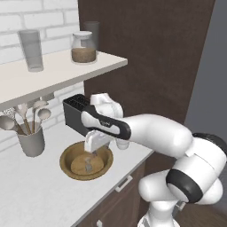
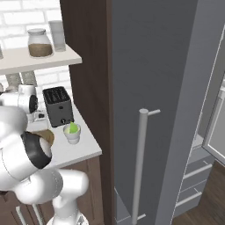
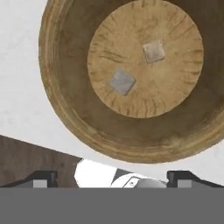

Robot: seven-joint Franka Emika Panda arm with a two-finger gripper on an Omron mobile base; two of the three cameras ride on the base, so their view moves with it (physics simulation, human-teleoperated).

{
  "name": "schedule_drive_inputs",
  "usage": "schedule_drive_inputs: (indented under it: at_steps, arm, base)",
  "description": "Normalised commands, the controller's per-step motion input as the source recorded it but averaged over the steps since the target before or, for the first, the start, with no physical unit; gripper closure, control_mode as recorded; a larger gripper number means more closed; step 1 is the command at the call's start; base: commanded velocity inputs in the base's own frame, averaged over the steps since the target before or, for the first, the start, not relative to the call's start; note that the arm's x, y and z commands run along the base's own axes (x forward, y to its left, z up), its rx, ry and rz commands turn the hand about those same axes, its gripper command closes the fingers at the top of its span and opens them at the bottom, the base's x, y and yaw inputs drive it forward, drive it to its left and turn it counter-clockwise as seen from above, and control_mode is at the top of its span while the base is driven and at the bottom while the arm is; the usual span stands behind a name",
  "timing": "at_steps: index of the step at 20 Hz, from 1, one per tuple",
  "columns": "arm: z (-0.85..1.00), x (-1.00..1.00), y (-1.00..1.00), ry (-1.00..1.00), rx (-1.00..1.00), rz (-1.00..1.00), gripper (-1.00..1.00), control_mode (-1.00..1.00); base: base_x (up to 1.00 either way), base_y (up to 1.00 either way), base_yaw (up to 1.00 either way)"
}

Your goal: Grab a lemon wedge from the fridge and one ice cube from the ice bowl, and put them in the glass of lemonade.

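You held the gripper (image 1: 91, 154) just above the ice bowl (image 1: 68, 167), jaws spread and empty, ready to drop onto an ice cube (image 3: 122, 82) lying near a second cube (image 3: 153, 51) on the bowl's floor.

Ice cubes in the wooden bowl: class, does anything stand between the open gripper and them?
Nothing visible does. The gripper hangs open above the ice bowl, and both ice cubes lie uncovered on its floor, apart from each other.
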Motion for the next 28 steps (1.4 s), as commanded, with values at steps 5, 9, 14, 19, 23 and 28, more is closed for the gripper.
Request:
schedule_drive_inputs:
  at_steps: [5,9,14,19,23,28]
  arm:
    - [-0.39,0.29,0.84,0.05,0.00,0.09,-1.00,-1.00]
    - [-0.33,0.13,0.04,0.00,0.00,-0.09,-1.00,-1.00]
    - [-0.34,0.06,-0.01,-0.01,0.00,-0.06,-1.00,-1.00]
    - [-0.38,-0.11,0.00,-0.05,-0.07,-0.10,-1.00,-1.00]
    - [-0.33,-0.04,0.00,-0.01,-0.09,-0.12,-1.00,-1.00]
    - [-0.10,0.14,0.00,0.00,-0.02,-0.11,-1.00,-1.00]
  base:
    - [0.00,0.00,0.00]
    - [0.00,0.00,0.00]
    - [0.00,0.00,0.00]
    - [0.00,0.00,0.00]
    - [0.00,0.00,0.00]
    - [0.00,0.00,0.00]
